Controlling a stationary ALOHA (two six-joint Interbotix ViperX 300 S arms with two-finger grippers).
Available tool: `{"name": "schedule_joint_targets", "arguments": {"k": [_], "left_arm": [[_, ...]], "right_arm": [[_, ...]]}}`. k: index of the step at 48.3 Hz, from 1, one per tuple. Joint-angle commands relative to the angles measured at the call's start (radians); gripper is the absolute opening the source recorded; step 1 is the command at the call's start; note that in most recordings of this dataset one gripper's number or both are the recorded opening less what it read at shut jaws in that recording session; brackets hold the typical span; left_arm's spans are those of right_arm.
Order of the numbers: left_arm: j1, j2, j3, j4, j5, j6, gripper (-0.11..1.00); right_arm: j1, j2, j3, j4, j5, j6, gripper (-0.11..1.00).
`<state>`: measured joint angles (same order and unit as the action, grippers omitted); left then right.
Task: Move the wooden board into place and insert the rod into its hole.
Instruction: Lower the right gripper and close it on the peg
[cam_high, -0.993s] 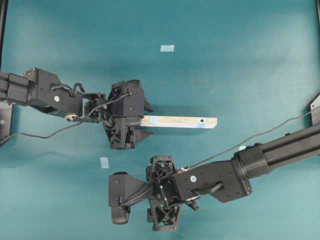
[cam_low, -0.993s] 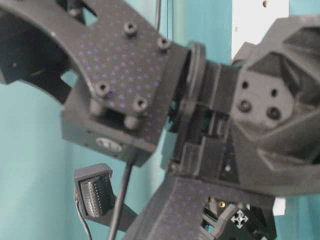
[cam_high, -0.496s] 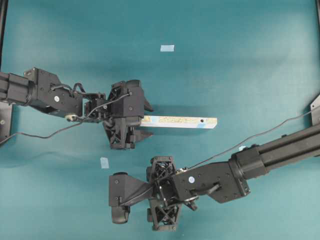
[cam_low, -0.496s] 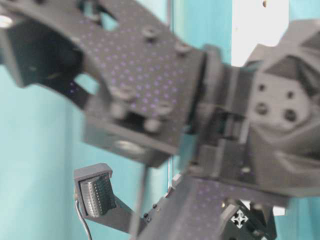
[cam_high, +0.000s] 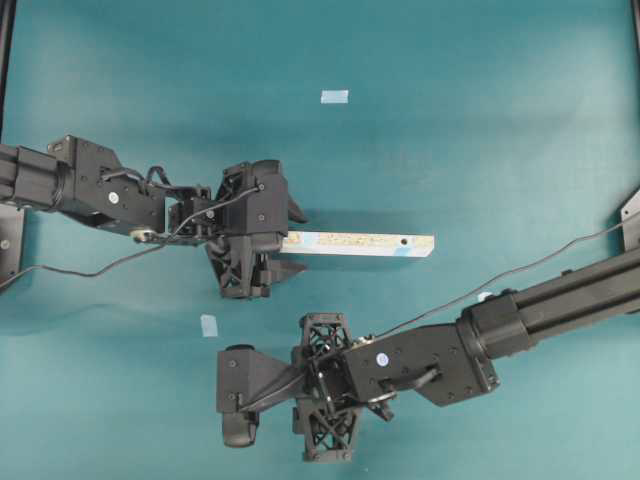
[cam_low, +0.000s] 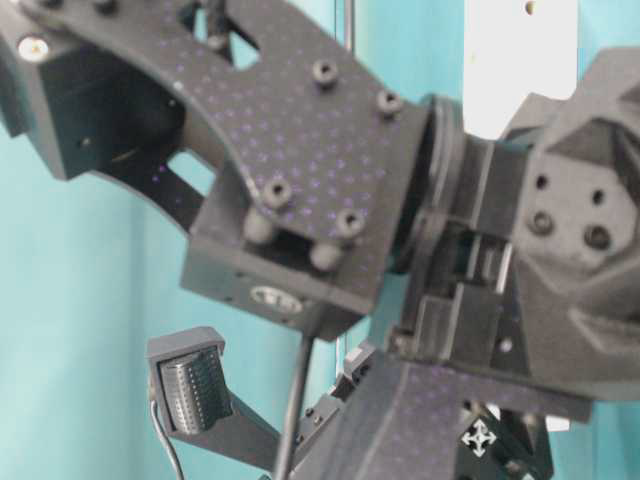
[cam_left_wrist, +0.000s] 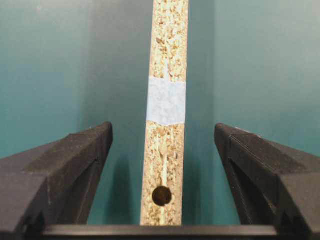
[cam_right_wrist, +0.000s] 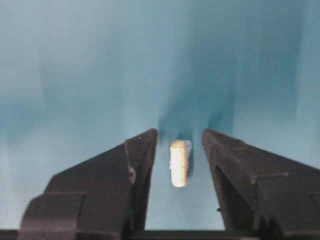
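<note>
**Asker:** While both arms sit low over the teal table (cam_high: 480, 120), how do the jaws stand?

**Describer:** The right gripper (cam_right_wrist: 180, 145) has its two black fingers (cam_right_wrist: 142, 150) drawn in fairly narrow, one on each side of the rod (cam_right_wrist: 179, 163). A thin strip of teal shows on both sides of the rod, so neither finger touches it. The rod is a short cream peg lying on the table, lengthwise between the fingers.

**Asker:** And the left gripper?

**Describer:** The left gripper (cam_left_wrist: 163, 137) is spread wide. The wooden board (cam_left_wrist: 166, 105) runs straight up the middle of its wrist view, standing on edge with the speckled chipboard side facing the camera. Clear gaps separate it from both fingers. The hole (cam_left_wrist: 161, 195) is dark and round, at the near end of that edge. A band of pale-blue tape (cam_left_wrist: 166, 100) crosses the board farther along.

**Asker:** Where are things seen from overhead?

**Describer:** The board lies at mid-table, its left end inside the left gripper. The right gripper works nearer the bottom edge, well apart from the board. A small tape square (cam_high: 334, 97) lies toward the top, another (cam_high: 209, 325) between the two grippers.
</note>
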<state>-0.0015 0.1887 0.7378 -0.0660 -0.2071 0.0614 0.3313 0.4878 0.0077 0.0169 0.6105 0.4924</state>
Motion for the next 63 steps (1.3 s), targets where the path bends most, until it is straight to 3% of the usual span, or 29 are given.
{"name": "schedule_joint_targets", "arguments": {"k": [1,47,51,57,63], "left_arm": [[0.003,-0.029,-0.006,0.0,-0.003,-0.008,0.84],[0.0,-0.028,-0.005,0.0,-0.003,-0.008,0.84],[-0.003,-0.028,-0.005,0.0,-0.003,-0.009,0.84],[-0.003,-0.029,-0.005,0.0,-0.002,-0.009,0.84],[-0.003,-0.029,-0.005,0.0,-0.003,-0.011,0.84]], "right_arm": [[0.008,-0.021,-0.025,-0.002,-0.006,-0.002,0.47],[0.017,-0.009,-0.014,-0.005,0.043,-0.002,0.42],[0.017,-0.009,-0.012,-0.012,0.043,0.0,0.35],[0.017,-0.009,-0.017,-0.018,0.043,0.0,0.12],[0.017,-0.009,-0.02,-0.018,0.057,-0.002,0.1]]}}
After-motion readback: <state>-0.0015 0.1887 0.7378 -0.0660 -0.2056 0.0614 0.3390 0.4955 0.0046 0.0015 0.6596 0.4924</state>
